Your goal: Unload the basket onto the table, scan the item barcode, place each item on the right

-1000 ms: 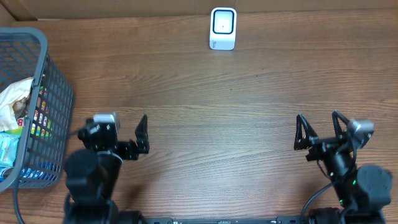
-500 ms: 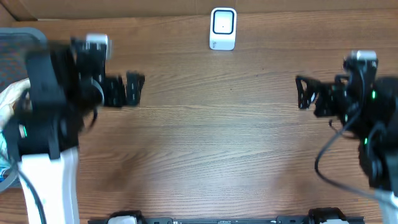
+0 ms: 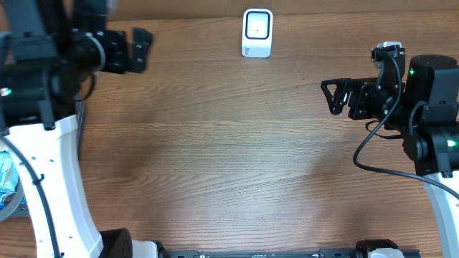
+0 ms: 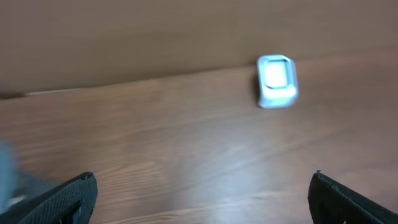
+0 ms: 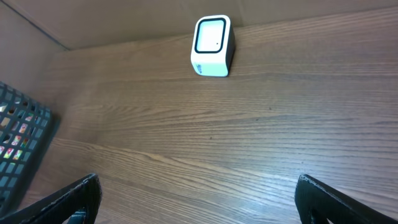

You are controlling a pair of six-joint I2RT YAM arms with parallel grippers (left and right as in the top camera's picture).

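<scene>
Standing wide open and empty, left gripper [image 3: 142, 49] and right gripper [image 3: 328, 98]; packaged items [image 5: 11, 148] lie in grey mesh basket [image 5: 28, 118], well apart from white boxy scanner [image 3: 257, 32]; risk: jaws snagging mesh.

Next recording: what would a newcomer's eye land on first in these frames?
First comes the small white scanner, standing at the far edge of the wooden table, near the middle. Then come the two dark arms on either side of it, with the left claw toward the far left corner and the right claw at the right side. Both are open and empty.
</scene>
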